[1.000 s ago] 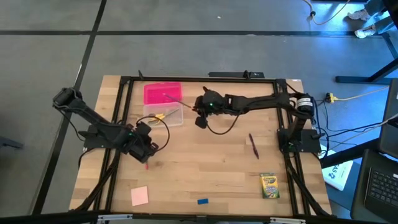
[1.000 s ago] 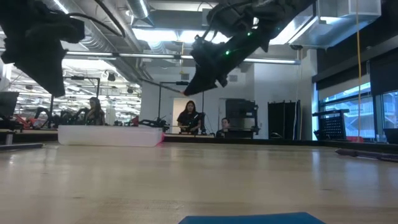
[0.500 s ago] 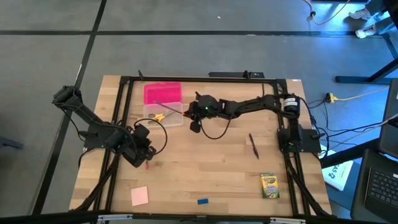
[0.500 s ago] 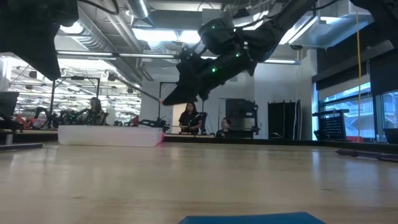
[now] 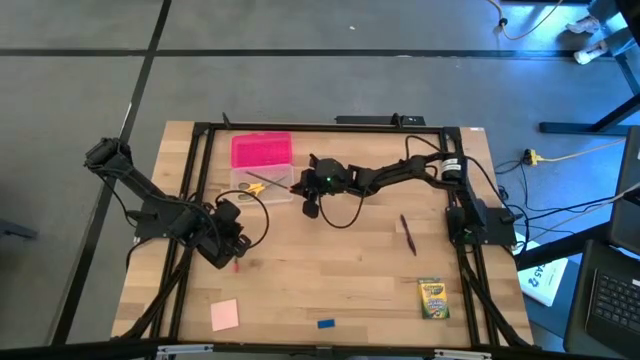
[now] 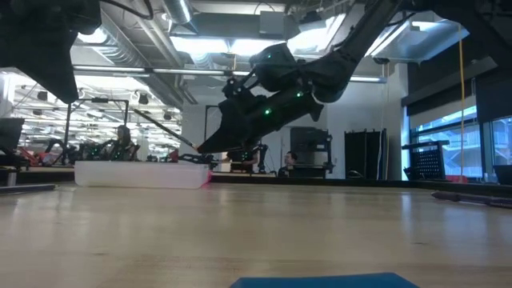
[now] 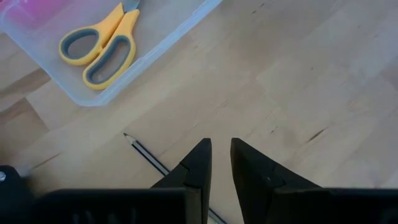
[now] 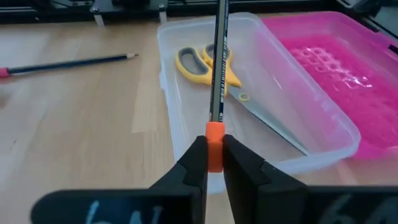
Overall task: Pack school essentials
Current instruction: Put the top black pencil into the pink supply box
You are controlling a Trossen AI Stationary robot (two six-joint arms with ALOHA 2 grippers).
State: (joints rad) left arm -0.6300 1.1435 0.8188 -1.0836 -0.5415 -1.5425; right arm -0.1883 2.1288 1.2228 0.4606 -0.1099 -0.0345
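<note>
My right gripper (image 8: 214, 155) is shut on a dark pencil (image 8: 217, 68) that reaches out over the clear plastic box (image 8: 186, 134). Yellow-handled scissors (image 8: 202, 62) lie inside the box, and its pink lid (image 8: 323, 68) lies beside it. In the high view this gripper (image 5: 303, 187) is at the box's right end (image 5: 285, 190). My left gripper (image 7: 221, 163) hovers with a narrow gap between its fingers above a second pencil (image 7: 146, 155) lying on the table; in the high view it (image 5: 236, 240) is near the table's left side. My right gripper pinches the pencil at its orange eraser end (image 8: 214, 134) between the two fingertips. The fingers come from the table's right and slant downward. The pencil slants upward ahead, at an angle to them, lifted clear above the open box.
A dark red pen (image 5: 408, 234), a green-yellow crayon box (image 5: 433, 298), a pink notepad (image 5: 224, 314) and a blue eraser (image 5: 326, 323) lie on the wooden table. A black frame runs along the table's edges. People stand in the room beyond the far edge.
My right gripper has carried the pencil toward the table's left and downward, from beside the box to its right end. It has tipped forward, so the pencil now lies over the box's inside.
</note>
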